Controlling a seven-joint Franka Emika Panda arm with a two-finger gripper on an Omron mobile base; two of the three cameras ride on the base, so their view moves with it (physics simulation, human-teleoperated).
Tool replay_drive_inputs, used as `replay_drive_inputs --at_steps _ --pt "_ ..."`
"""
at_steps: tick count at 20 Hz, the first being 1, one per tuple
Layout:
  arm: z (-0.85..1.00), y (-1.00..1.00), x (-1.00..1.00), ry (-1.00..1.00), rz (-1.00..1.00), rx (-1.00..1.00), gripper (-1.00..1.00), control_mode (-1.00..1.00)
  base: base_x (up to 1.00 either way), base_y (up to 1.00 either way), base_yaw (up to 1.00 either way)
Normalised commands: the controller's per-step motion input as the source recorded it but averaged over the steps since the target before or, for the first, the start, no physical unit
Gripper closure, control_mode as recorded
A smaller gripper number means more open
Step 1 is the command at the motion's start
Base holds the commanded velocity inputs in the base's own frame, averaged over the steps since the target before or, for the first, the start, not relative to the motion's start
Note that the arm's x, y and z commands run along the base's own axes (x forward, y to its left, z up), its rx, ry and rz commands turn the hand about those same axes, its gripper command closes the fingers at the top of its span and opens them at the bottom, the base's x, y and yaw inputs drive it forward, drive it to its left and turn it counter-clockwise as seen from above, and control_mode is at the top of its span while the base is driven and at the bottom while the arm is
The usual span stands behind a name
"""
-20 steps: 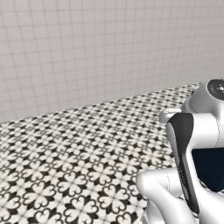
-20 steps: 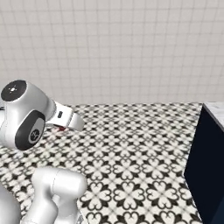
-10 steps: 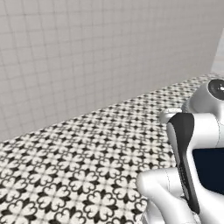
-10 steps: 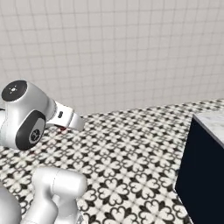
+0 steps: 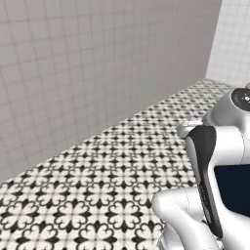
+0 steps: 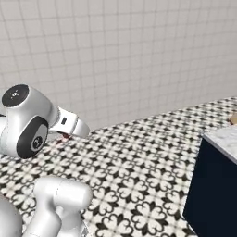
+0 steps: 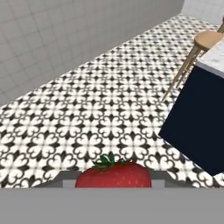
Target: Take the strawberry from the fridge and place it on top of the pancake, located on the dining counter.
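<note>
One strawberry (image 7: pixel 113 176) is present. In the hand view it sits at the bottom centre, between the two finger tips of the hand (image 7: pixel 113 179), which is closed narrowly on the berry and holds it above the floor (image 7: pixel 100 118). The berry is bright red with a smooth, slightly glossy skin, wider than it is tall as seen here, and carries a small tuft of dark green leaves on its upper edge. Its lower part is hidden behind the grey body of the hand.

In the right base view a small red spot shows at the end of the white wrist, where the hand (image 6: pixel 65 137) meets the berry; the fingers themselves cannot be made out there.

One table (image 7: pixel 201 118) is in view: a navy base with a white-grey marbled top, standing at the right of the hand view and at the right edge of the right base view. The strawberry is well apart from it.

One wooden stool (image 7: pixel 199 48) stands just beside the table, its round seat near the marbled top and its legs slanting down to the floor.

The floor carries a black-and-white floral tile pattern. One grey tiled wall (image 6: pixel 120 60) rises behind it.
</note>
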Motion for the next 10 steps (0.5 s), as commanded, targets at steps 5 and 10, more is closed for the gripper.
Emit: replay_drive_inputs --at_steps 5,10 --pt "0.0 0.0 0.0 0.0 0.0 0.0 1.0 1.0 0.9 0.31 -0.44" --pt "0.0 0.0 0.0 0.0 0.0 0.0 1.0 1.0 0.91 0.48 -0.46"
